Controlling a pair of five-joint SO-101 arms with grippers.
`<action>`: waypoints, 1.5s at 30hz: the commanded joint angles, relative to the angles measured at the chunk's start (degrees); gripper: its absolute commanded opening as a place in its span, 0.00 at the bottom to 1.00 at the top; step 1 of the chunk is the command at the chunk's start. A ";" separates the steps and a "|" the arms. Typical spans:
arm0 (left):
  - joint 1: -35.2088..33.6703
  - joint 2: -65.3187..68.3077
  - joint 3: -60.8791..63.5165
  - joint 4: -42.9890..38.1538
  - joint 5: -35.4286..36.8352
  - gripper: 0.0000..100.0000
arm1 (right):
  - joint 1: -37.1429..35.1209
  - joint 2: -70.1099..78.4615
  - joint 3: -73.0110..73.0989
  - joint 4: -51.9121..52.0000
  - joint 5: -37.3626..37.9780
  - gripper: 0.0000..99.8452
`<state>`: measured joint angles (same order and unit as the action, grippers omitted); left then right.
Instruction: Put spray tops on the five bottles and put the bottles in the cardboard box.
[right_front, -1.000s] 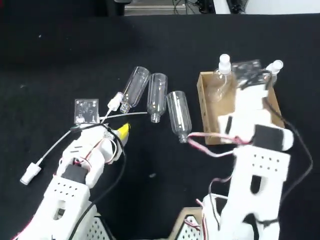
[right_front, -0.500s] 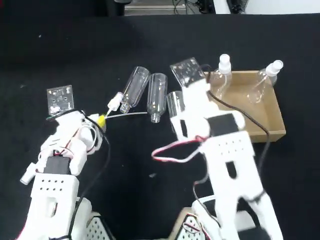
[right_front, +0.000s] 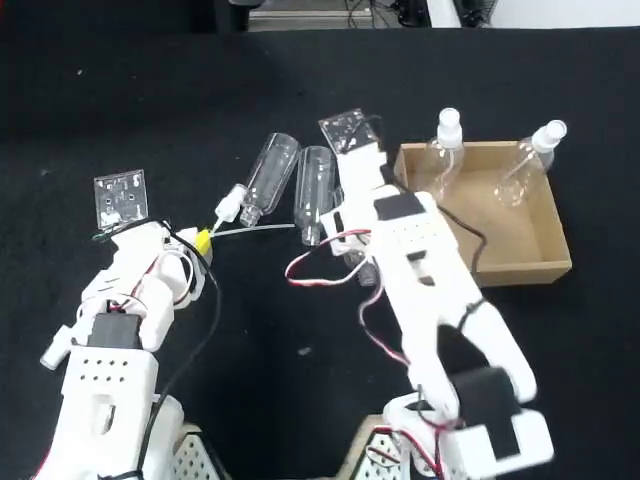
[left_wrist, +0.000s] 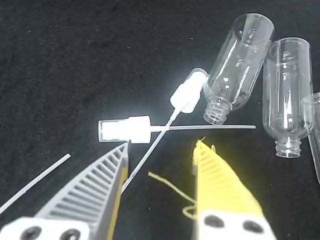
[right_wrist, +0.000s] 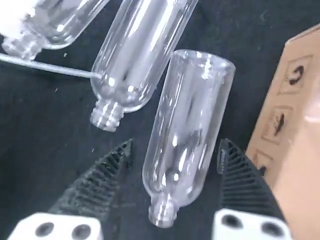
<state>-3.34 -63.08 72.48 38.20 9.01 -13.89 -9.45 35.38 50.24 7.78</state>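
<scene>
Now | clear uncapped plastic bottle (right_wrist: 190, 125) on its side: light, thin-walled, slick, likely to roll, best squeezed gently mid-body | lies between spread jaws of right pincer (right_wrist: 175, 145), neck toward wrist | brown cardboard box (right_wrist: 300, 90) just beside one finger | left pincer (left_wrist: 162, 145) spread, white spray top (left_wrist: 125, 130) just ahead.
</scene>
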 joint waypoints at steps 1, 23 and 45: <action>1.36 -0.70 -1.71 -1.14 -0.09 0.20 | -0.35 3.47 -0.40 -3.69 -0.26 0.22; 1.71 -0.70 -1.01 -1.41 -0.09 0.20 | 6.59 -6.20 -1.45 14.77 2.02 0.02; 1.71 -0.70 -0.92 -1.41 -0.09 0.20 | -9.93 -23.78 13.93 17.93 -12.31 0.02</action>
<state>-3.34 -63.08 72.48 38.20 9.01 -19.78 -30.99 49.01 72.48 12.97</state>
